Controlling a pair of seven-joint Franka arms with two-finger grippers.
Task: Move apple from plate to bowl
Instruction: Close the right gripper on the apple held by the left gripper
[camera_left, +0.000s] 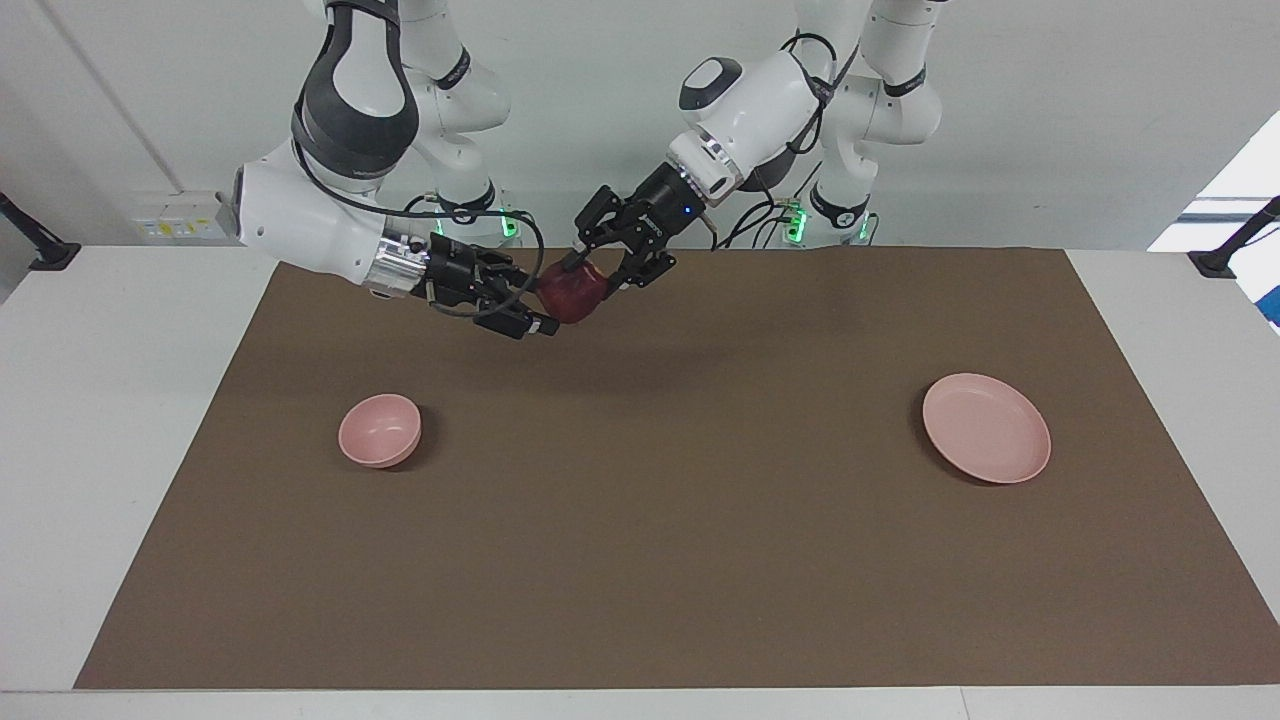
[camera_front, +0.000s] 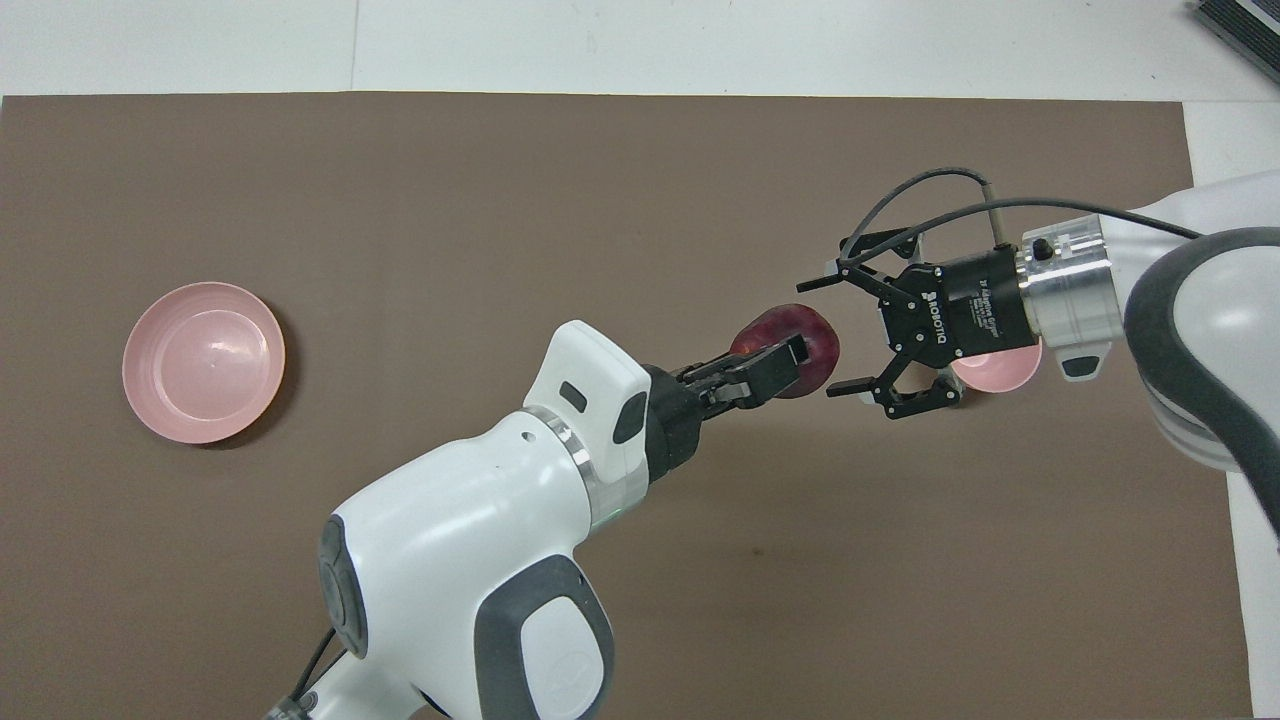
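My left gripper (camera_left: 590, 276) is shut on the dark red apple (camera_left: 570, 296) and holds it in the air over the brown mat, between the plate and the bowl. In the overhead view the apple (camera_front: 815, 342) shows under the left gripper (camera_front: 785, 357). My right gripper (camera_left: 535, 307) is open, and its fingertips reach the apple's side; it also shows in the overhead view (camera_front: 832, 335). The pale pink bowl (camera_left: 380, 430) stands empty toward the right arm's end, partly hidden under the right gripper in the overhead view (camera_front: 1003, 368). The flat pink plate (camera_left: 986, 428) (camera_front: 204, 362) lies empty toward the left arm's end.
A brown mat (camera_left: 640, 560) covers most of the white table (camera_left: 110, 420). Both grippers hang over the middle of the mat.
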